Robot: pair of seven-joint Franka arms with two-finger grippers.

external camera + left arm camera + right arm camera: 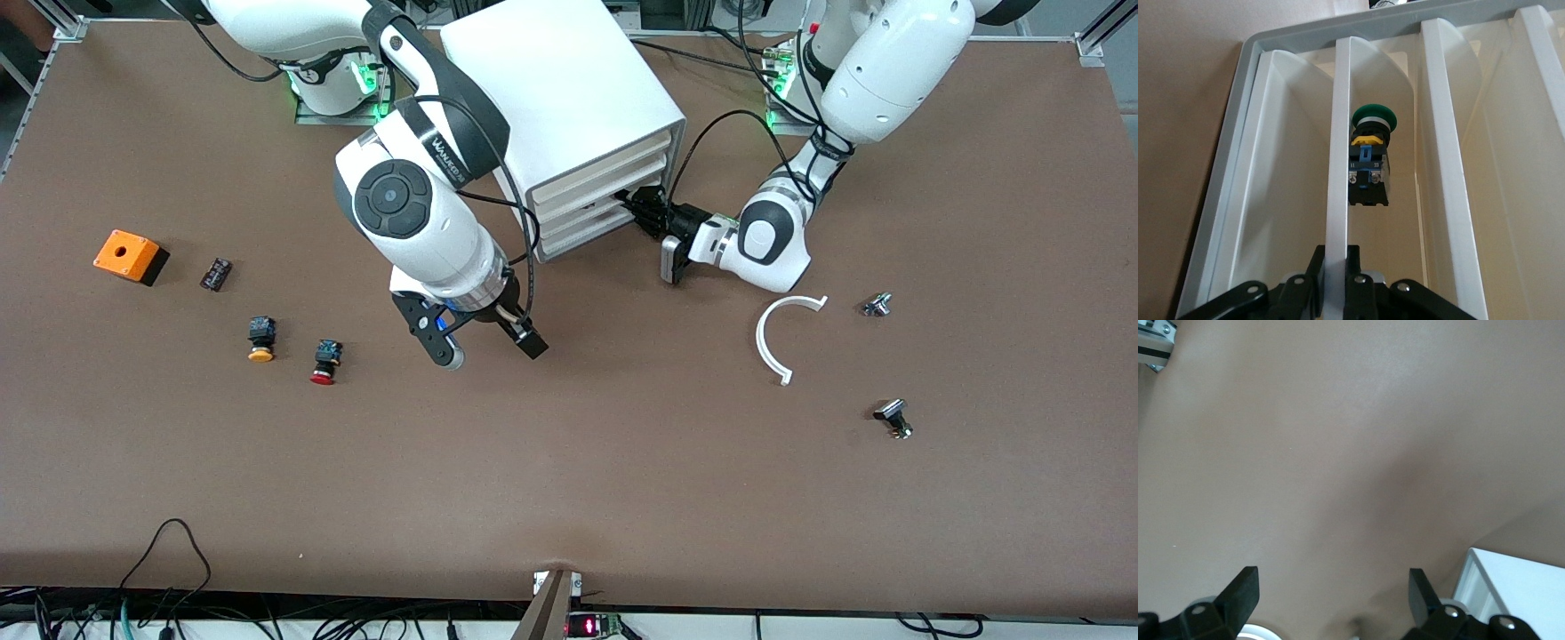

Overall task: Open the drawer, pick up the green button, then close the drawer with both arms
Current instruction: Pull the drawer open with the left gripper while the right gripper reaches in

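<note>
While my left gripper (pixel 1336 283) pinches the drawer (pixel 1338 167) front, the button (pixel 1371 157) lies inside.
Right gripper (pixel 484 342) hangs spread over bare table (pixel 622 462).

Robotics lab: two arms (pixel 418 213) bolted to a brown table (pixel 622 462), aluminium frame, loose cables (pixel 169 569).

The drawer (pixel 582 216), a cream-white shallow tray, sits 3rd of 4 in the white cabinet (pixel 569 98), its front lip (pixel 1337 200) pinched by black fingers. Inside lies the button (pixel 1371 157), green-capped, black-and-blue bodied.
</note>
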